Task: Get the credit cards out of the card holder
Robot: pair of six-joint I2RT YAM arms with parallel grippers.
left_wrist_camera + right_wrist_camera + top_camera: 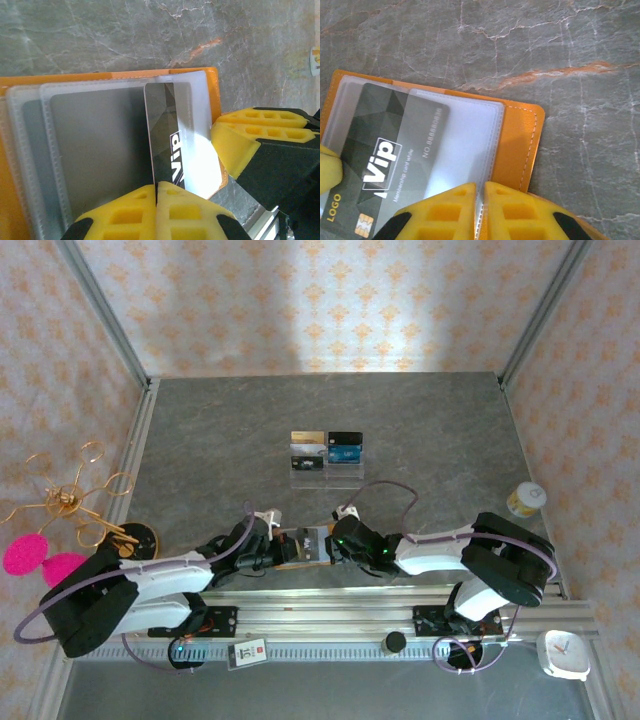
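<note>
At the near edge of the grey tabletop (220, 440), the left end effector (156, 186) is seen pressed together on one end of a dark VIP card (164, 130), which protrudes from a clear sleeve (197, 95). The orange card holder (75, 78) is laid open and flat between the two arms. Farther back, more credit cards (326, 446) are stood in a clear stand (325, 478). The right end effector (480, 194) is slightly open at the card holder's sleeve edge.
</note>
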